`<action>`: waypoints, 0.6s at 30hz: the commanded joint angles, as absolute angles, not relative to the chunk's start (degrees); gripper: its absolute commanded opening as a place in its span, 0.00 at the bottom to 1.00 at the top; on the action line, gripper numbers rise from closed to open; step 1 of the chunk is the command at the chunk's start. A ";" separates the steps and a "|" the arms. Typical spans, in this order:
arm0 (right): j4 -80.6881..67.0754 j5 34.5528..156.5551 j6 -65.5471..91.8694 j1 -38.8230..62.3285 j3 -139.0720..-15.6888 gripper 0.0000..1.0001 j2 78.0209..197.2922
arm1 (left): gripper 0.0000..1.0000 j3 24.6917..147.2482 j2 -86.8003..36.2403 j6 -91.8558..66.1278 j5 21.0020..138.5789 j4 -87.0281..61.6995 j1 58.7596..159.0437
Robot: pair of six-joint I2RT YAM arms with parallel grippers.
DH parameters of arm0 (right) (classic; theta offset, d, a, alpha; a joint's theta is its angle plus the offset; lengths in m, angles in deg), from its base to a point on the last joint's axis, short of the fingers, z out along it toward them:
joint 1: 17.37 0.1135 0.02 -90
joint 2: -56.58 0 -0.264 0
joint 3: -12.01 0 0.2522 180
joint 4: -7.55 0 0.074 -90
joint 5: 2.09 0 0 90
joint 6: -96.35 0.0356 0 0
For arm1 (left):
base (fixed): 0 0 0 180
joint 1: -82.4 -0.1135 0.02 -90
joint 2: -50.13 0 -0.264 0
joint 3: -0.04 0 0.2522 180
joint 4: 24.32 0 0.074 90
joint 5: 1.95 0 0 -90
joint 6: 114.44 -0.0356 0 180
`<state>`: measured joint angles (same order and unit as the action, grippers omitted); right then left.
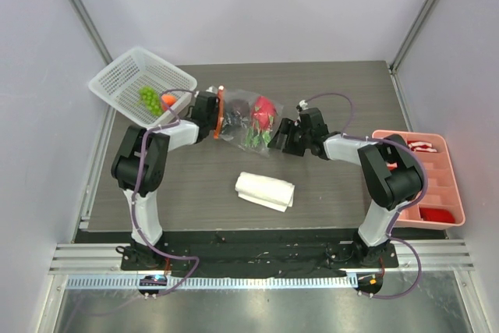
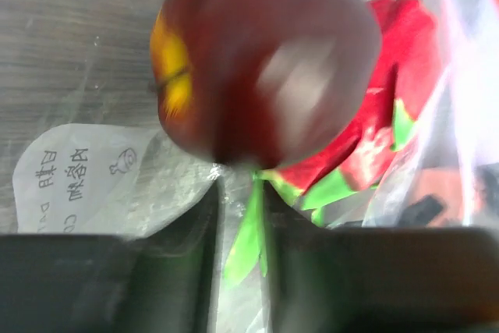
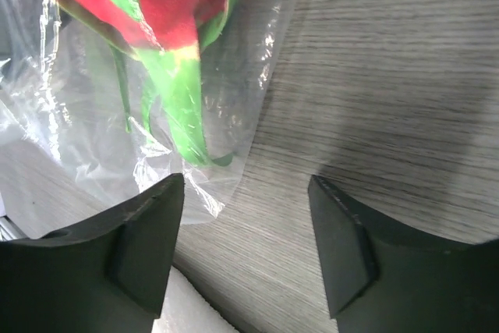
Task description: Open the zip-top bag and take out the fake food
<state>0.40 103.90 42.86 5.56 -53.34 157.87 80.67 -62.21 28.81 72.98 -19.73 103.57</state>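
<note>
1. Zip-top bag (image 1: 243,121) lies just beyond the folded white cloth (image 1: 265,190), with its long axis left-right and its zipper strip (image 1: 221,111) at the left end.
2. Your left gripper (image 2: 240,271) is nearer the strip, its fingers narrow and holding nothing. Your right gripper (image 3: 245,228) gapes wide at the closed end.
3. You have one bag, and inside it one dragon fruit (image 1: 265,108) and one dark purple fruit (image 1: 236,107).

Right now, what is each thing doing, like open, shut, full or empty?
zip-top bag: lying down, dragon fruit and dark fruit inside; zipper unclear
left gripper: slightly open, empty
right gripper: open, empty
basket: tilted, holding grapes and orange
white cloth: folded
pink tray: holding red pieces
</note>
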 commanded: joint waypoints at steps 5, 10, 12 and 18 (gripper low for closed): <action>0.47 101.10 42.20 5.21 -53.69 0.76 153.87 | 0.07 82.36 -52.80 15.20 78.73 -4.69 105.78; -1.29 101.27 42.82 5.13 -55.88 0.76 152.91 | 0.43 78.93 -49.63 18.25 77.77 -6.60 105.52; -1.38 101.45 43.43 5.30 -56.24 0.76 151.94 | 0.52 77.79 -49.10 19.67 77.59 -9.49 105.34; -8.75 96.70 38.96 8.03 -59.93 0.80 147.46 | 0.85 84.62 -55.06 17.40 75.66 -7.14 105.25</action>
